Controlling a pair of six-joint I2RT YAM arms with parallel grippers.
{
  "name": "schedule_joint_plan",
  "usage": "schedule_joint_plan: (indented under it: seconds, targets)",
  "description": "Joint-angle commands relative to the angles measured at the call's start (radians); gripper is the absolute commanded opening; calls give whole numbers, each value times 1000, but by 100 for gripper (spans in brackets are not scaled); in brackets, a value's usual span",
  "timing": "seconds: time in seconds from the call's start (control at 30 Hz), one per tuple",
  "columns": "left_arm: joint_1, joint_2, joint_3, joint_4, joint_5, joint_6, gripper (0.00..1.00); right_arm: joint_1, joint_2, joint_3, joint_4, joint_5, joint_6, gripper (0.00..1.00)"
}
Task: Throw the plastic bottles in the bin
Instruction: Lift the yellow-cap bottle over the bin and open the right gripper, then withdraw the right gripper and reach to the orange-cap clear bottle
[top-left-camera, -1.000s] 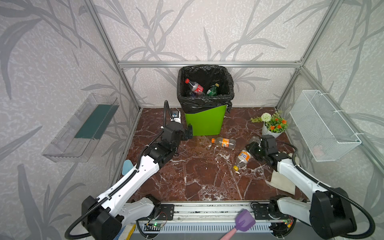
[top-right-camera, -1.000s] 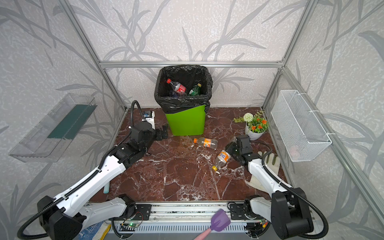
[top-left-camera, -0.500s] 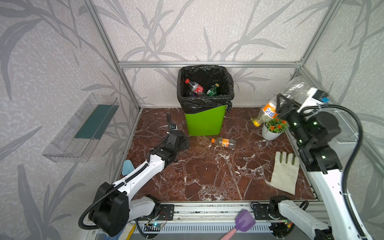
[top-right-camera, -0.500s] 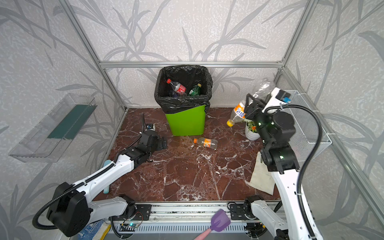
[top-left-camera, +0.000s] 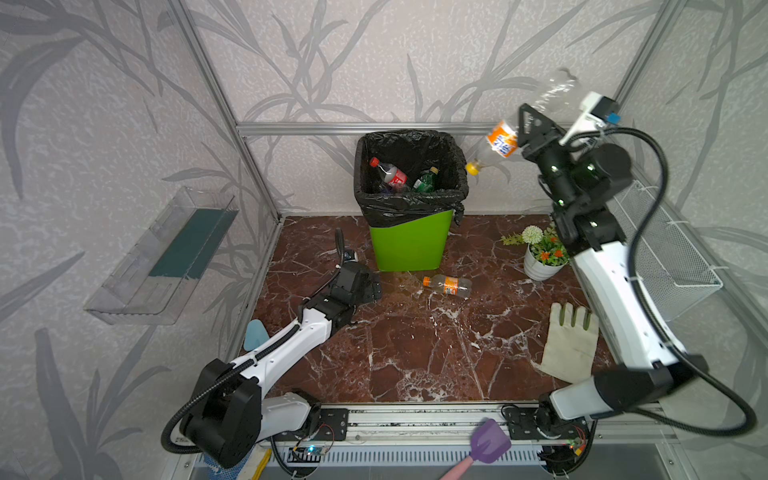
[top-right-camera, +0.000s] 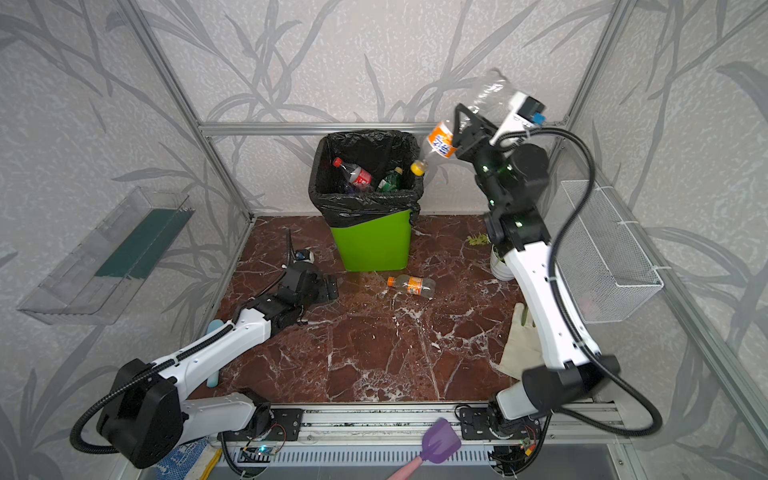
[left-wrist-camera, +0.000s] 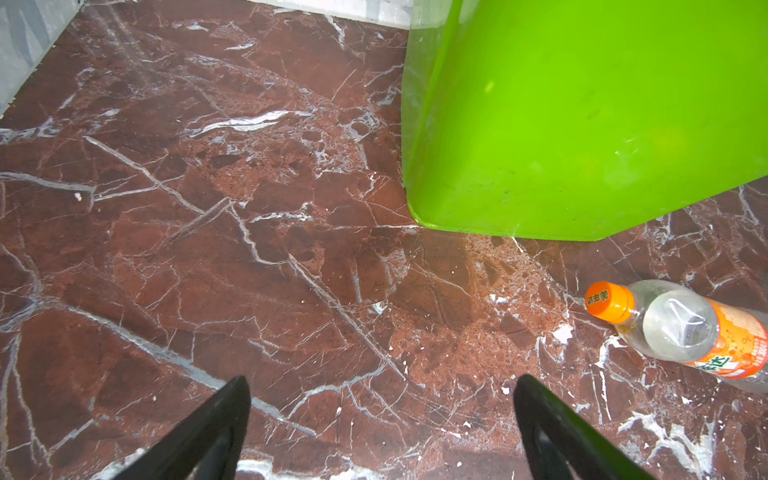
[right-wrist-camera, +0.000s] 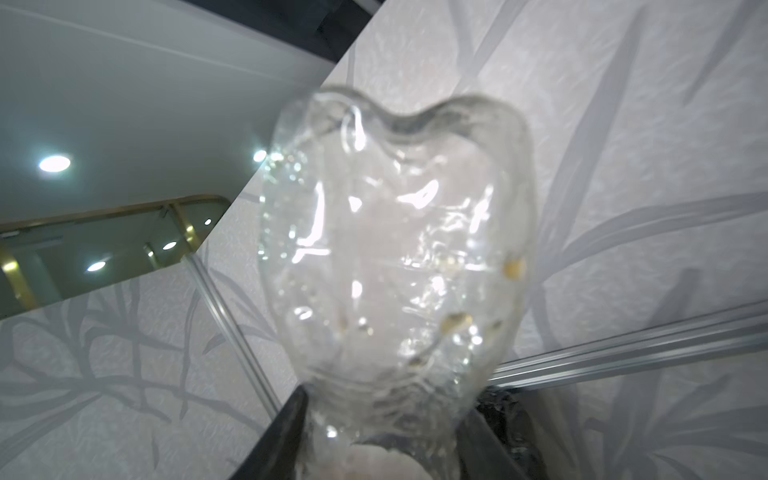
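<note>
My right gripper (top-left-camera: 527, 124) (top-right-camera: 466, 124) is raised high, just right of the bin's rim, shut on a clear plastic bottle (top-left-camera: 502, 143) (top-right-camera: 441, 141) with an orange label. The bottle tilts, yellow cap down toward the bin; the right wrist view shows its clear body (right-wrist-camera: 395, 249) between the jaws (right-wrist-camera: 384, 436). The lime-green bin (top-left-camera: 409, 241) (top-right-camera: 374, 245) (left-wrist-camera: 582, 116) holds a red-labelled bottle (top-left-camera: 390, 174) and a green bottle (top-left-camera: 426, 183). Another orange-labelled bottle (top-left-camera: 446, 286) (top-right-camera: 413, 286) (left-wrist-camera: 685, 332) lies on the floor before the bin. My left gripper (top-left-camera: 374, 286) (top-right-camera: 330, 286) (left-wrist-camera: 382, 399) is open and empty, low, left of it.
A flower pot (top-left-camera: 540, 257) and a white glove (top-left-camera: 569, 345) sit on the marble floor at the right. A wire basket (top-left-camera: 665, 249) hangs on the right wall, a clear tray (top-left-camera: 166, 257) on the left wall. A purple spatula (top-left-camera: 488, 442) lies on the front rail.
My right arm picked the orange-labelled bottle off the floor and swung it up beside the bin's rim. My left arm drew back and lowered toward the floor.
</note>
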Motion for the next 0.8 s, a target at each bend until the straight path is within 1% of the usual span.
schedule_joint_plan:
  seconds: [0.0, 0.03, 0.07, 0.1, 0.13, 0.17, 0.23, 0.3, 0.33, 0.4, 0.5, 0.6, 0.7, 0.77]
  targets:
    - [5, 20, 0, -3, 10, -20, 99, 43, 220, 393, -408, -179, -106, 76]
    - [3, 21, 4, -15, 14, -21, 99, 43, 263, 507, -521, -142, -132, 85]
    - [3, 20, 7, -23, 12, -21, 99, 43, 278, 555, -568, -109, -142, 88]
    - [4, 15, 5, -27, 11, -26, 99, 43, 270, 563, -578, -86, -152, 93]
    - [4, 11, -3, -22, 10, -28, 99, 43, 241, 525, -556, -68, -155, 98]
    - [4, 7, -10, -13, 9, -30, 99, 43, 203, 463, -509, -60, -159, 100]
    - [3, 3, -16, -4, 14, -38, 99, 51, 70, 215, -300, -10, -166, 99]
    - [3, 4, -15, -2, 23, -46, 99, 51, -49, 22, -162, 32, -165, 99]
    - [3, 6, -14, -1, 28, -50, 99, 50, -89, -36, -141, 40, -176, 99]
    - [4, 7, -14, 1, 34, -51, 99, 50, -146, -117, -152, 59, -201, 99]
    - [4, 0, -19, 0, 33, -54, 99, 36, -250, -315, -109, 92, -227, 99]
    - [4, -20, -36, 5, 20, -60, 99, -2, -329, -507, -83, 40, -247, 99]
    - [4, -53, -74, 24, -24, -92, 99, -12, -359, -681, -118, 25, -362, 100]
    - [4, -79, -106, 40, -45, -115, 99, -12, -364, -796, -141, 37, -430, 99]
